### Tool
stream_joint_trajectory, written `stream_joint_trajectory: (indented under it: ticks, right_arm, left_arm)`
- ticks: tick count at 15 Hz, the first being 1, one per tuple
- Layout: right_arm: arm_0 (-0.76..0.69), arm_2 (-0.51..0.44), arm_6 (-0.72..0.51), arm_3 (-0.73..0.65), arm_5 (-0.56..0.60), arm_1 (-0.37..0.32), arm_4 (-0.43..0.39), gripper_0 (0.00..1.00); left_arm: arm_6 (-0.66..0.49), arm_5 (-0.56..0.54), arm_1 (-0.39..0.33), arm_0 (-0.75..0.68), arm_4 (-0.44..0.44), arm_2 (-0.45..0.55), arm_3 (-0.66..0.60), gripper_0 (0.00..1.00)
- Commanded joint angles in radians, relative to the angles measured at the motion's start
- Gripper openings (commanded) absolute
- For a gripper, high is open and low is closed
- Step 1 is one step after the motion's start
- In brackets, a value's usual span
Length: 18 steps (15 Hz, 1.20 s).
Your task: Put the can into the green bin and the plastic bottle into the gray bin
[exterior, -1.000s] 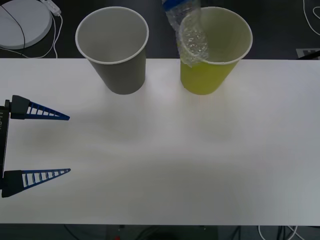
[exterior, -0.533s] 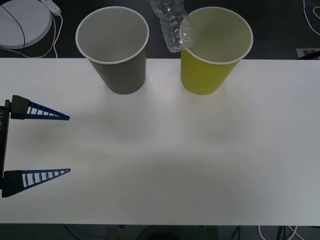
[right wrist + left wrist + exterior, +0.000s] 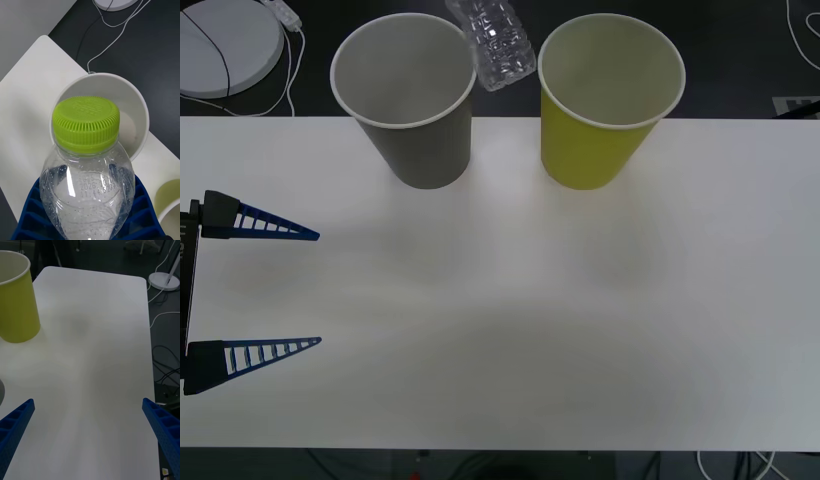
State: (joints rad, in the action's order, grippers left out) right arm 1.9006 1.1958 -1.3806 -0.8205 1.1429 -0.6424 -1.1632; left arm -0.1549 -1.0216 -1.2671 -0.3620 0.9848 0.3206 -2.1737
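Right claw (image 3: 88, 225) grips plastic bottle (image 3: 492, 42) beside gray bin (image 3: 406, 95)

On the white bench (image 3: 500, 330) the gray bin (image 3: 415, 100) stands at eleven o'clock, the green bin (image 3: 605, 100) at one. The plastic bottle (image 3: 492, 42) hangs tilted at twelve, between their rims, just beside the gray one. At nine o'clock the left gripper (image 3: 315, 288) hovers, fingers spread wide.

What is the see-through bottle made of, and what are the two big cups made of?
The plastic bottle looks like thin clear plastic: glossy, ribbed, with a matte lime cap. The gray bin and green bin look like coated paper, going by the white rolled rims and insides, though they might be plastic.
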Motion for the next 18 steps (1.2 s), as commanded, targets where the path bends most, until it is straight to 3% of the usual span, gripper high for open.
stream_joint_trajectory:
  ticks: [1, 11, 18]
  right_arm:
    - [0.046, 0.057, 0.000, 0.089, 0.001, 0.060, 0.039, 0.00]
    - [0.147, 0.206, 0.000, 0.333, -0.026, 0.244, 0.100, 0.00]
    - [0.149, 0.240, 0.000, 0.452, -0.107, 0.349, 0.097, 0.00]
  left_arm:
    - [0.000, 0.000, 0.000, 0.000, 0.000, 0.000, 0.000, 1.00]
    - [0.000, 0.000, 0.000, 0.000, 0.000, 0.000, 0.000, 1.00]
    - [0.000, 0.000, 0.000, 0.000, 0.000, 0.000, 0.000, 1.00]
